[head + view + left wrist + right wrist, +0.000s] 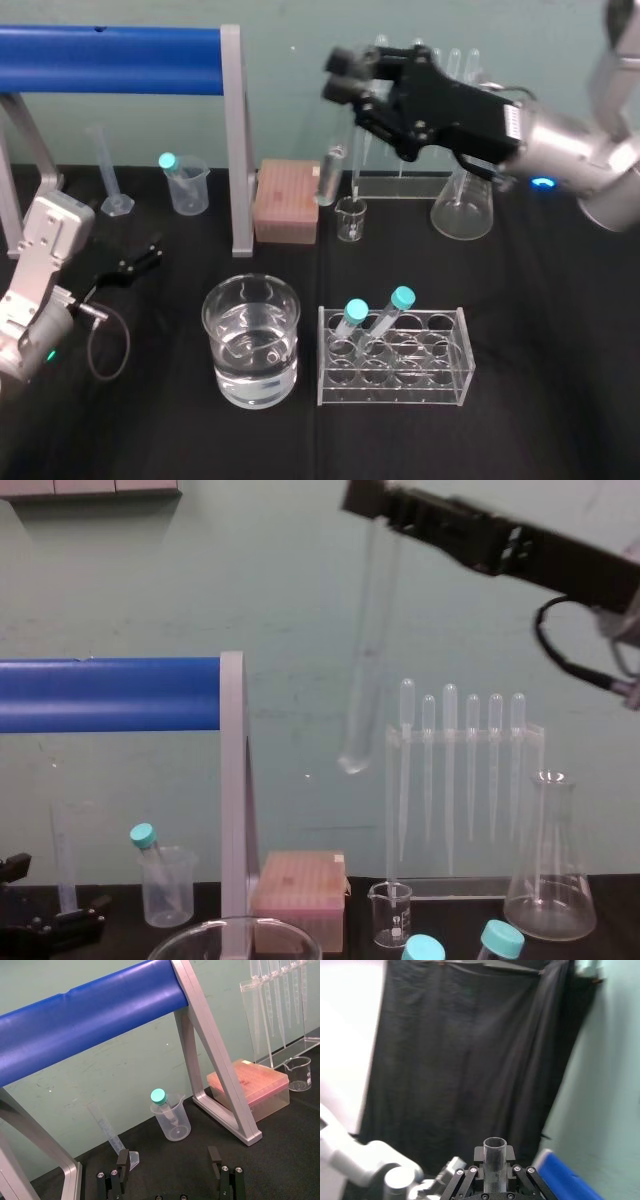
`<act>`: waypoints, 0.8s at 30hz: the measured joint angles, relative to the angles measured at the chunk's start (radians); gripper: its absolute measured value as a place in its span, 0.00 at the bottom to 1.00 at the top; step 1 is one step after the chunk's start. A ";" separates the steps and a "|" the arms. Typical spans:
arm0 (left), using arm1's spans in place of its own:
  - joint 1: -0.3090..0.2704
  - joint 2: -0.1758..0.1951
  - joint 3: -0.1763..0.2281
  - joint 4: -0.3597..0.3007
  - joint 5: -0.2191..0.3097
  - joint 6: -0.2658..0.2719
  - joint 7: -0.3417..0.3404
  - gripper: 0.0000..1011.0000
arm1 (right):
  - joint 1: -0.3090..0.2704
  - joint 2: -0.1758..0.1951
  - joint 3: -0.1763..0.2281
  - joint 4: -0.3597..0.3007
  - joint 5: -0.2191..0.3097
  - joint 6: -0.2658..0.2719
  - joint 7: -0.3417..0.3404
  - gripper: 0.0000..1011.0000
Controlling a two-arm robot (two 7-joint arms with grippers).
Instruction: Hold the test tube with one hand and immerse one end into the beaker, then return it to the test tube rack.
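My right gripper (343, 78) is high above the back of the table, shut on the top of the test tube (331, 176). The clear, uncapped tube (364, 660) hangs nearly upright in the air, its round lower end well above the bench. In the right wrist view its open mouth (495, 1159) sits between the black fingers. The wide beaker (251, 340), part full of clear liquid, stands at the front centre, below and forward of the tube. The test tube rack (393, 358) beside it holds two teal-capped tubes. My left gripper (169, 1160) is open and parked low at the left.
A blue-padded metal frame (235, 140) stands at the back left. Behind the beaker are a pink tip box (287, 200) and a small spouted beaker (351, 219). A pipette stand (460, 770) and conical flask (462, 208) are at the back right. A plastic cup (188, 185) is at the back left.
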 joint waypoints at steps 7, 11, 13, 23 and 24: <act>0.000 0.000 0.000 0.000 0.000 0.000 0.000 0.99 | -0.146 0.124 0.080 -0.169 -0.001 0.022 -0.184 0.24; 0.000 0.000 0.000 0.000 0.000 0.000 0.000 0.99 | -0.235 0.182 0.120 -0.256 0.005 0.048 -0.263 0.24; 0.000 0.000 0.000 0.000 0.000 0.000 0.000 0.99 | -0.273 0.207 0.139 -0.294 0.008 0.059 -0.294 0.24; 0.000 0.000 0.000 0.000 0.000 0.000 0.000 0.99 | -0.490 0.339 0.263 -0.481 0.009 0.108 -0.464 0.24; 0.000 0.000 0.000 0.000 0.000 0.000 0.000 0.99 | -0.505 0.344 0.272 -0.487 0.009 0.115 -0.475 0.24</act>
